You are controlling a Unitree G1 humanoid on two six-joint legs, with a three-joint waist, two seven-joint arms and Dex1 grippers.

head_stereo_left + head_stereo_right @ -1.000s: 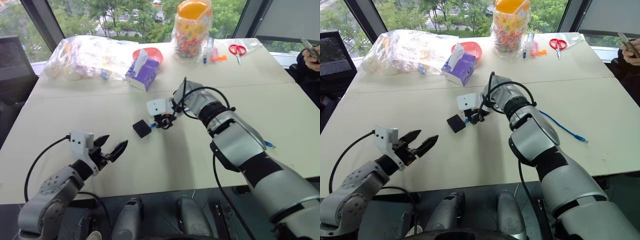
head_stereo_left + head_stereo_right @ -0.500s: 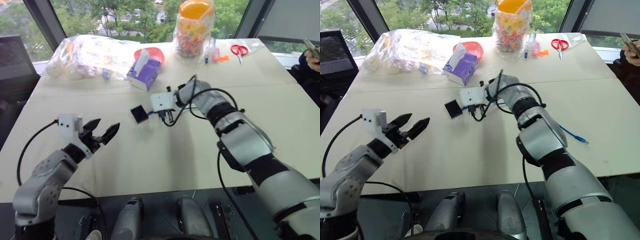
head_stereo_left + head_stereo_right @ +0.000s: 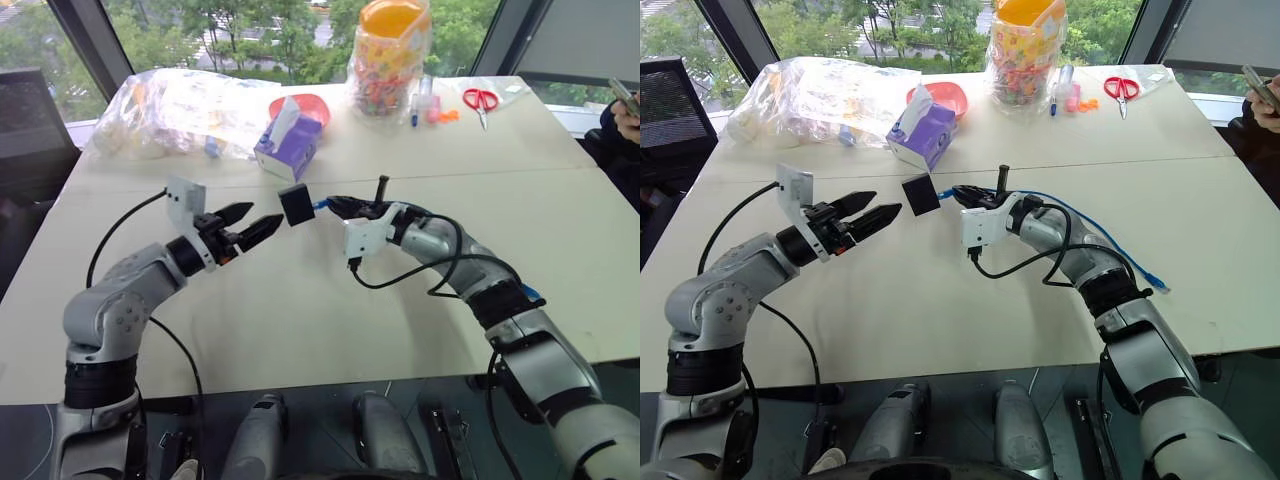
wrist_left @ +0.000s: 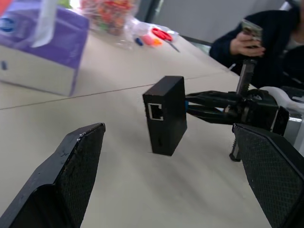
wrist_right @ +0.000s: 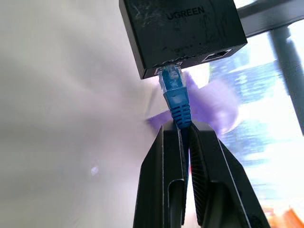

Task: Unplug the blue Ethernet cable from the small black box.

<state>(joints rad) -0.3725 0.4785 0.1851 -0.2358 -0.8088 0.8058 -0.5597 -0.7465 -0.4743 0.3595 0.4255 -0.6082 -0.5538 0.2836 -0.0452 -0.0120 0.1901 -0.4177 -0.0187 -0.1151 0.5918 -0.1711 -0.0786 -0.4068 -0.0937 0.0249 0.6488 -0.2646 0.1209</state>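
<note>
Both arms are built of rounded silver-grey metal shells joined by black segments. A loose black cable loops from each forearm to a small white box-shaped housing at the wrist. The left gripper (image 3: 250, 222) has two tapered black fingers (image 4: 71, 175) with finely cross-hatched inner pads. The right gripper (image 5: 183, 135) has slim glossy black fingers with angular, recessed sides.

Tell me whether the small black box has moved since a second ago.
Yes. The small black box has left the table and risen between the two grippers, hanging from the blue cable in the right gripper's fingers.
</note>
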